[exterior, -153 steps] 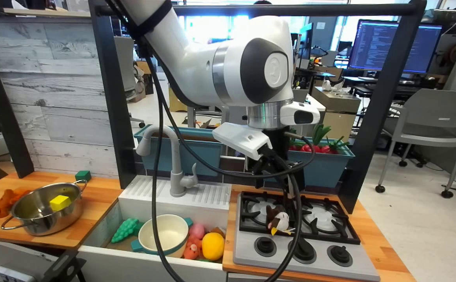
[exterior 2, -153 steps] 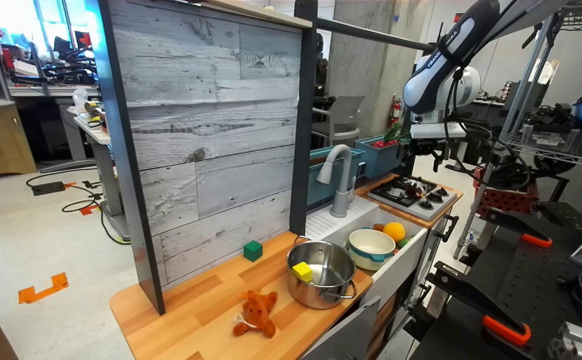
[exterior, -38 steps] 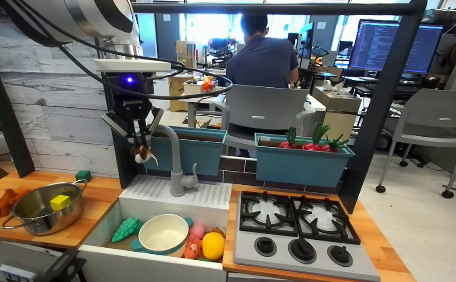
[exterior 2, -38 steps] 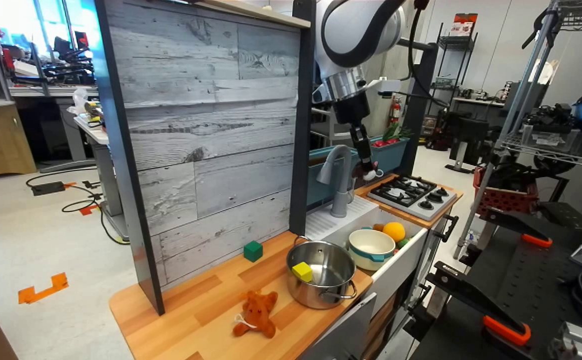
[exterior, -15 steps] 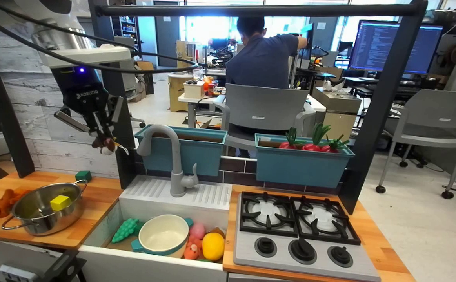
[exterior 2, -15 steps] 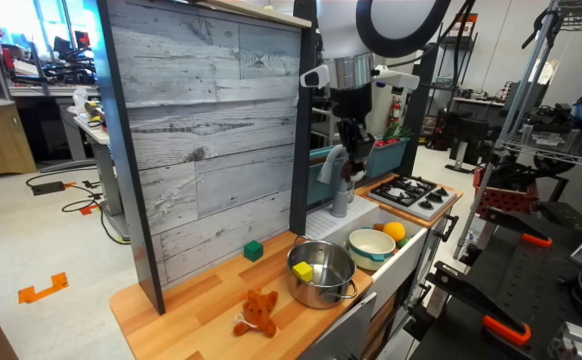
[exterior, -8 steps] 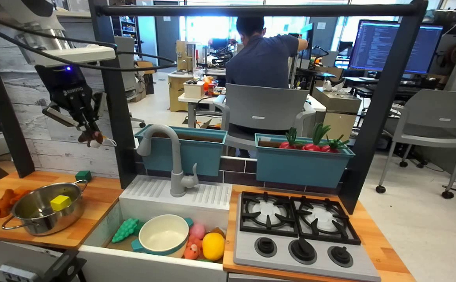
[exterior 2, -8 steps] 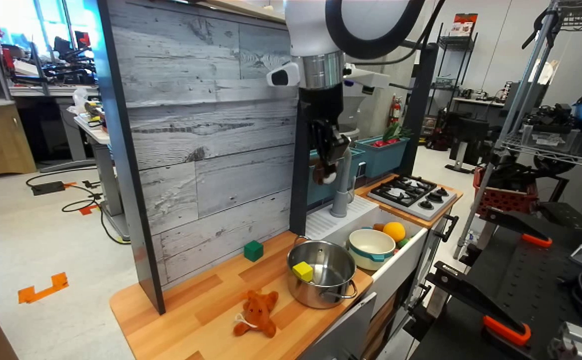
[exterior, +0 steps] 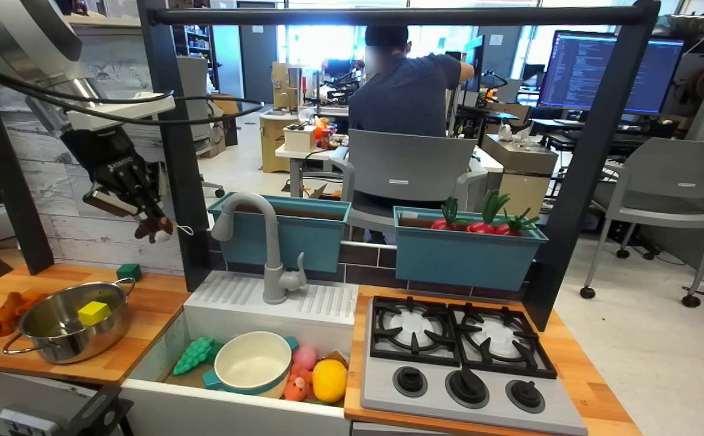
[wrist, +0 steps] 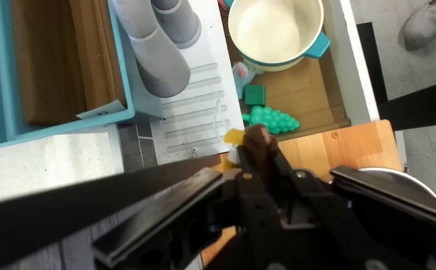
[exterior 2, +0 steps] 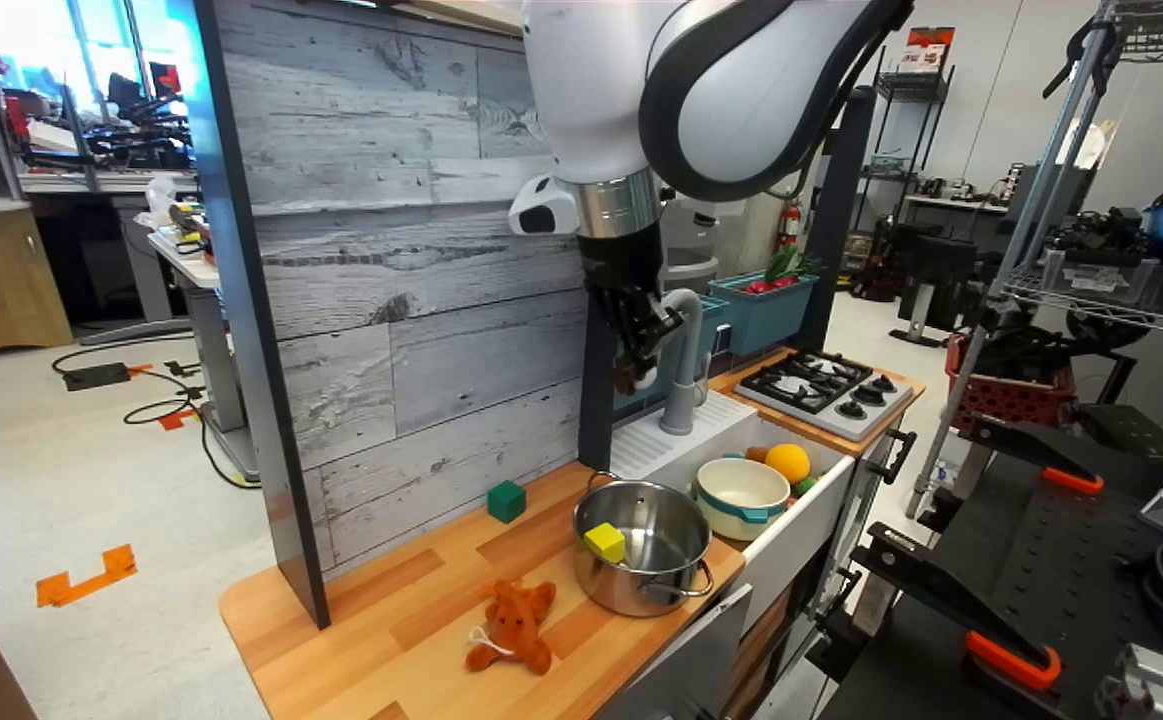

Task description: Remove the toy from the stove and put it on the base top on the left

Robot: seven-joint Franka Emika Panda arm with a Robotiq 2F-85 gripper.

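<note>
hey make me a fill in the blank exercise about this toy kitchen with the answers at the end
Of the stove and the base top, the brown toy in the gripper touches ____.
Along its front, the stove has ____ black knobs.
The cube in the steel pot is coloured ____.
The block on the base top outside that pot is coloured ____.
Missing words: neither; three; yellow; green.

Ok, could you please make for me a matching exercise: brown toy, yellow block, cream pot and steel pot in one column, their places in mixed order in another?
Things
1. brown toy
2. yellow block
3. cream pot
4. steel pot

Places
A. in the sink
B. held by the hand
C. standing on the wooden countertop
D. inside the steel pot

Right pairs: 1-B, 2-D, 3-A, 4-C
</note>
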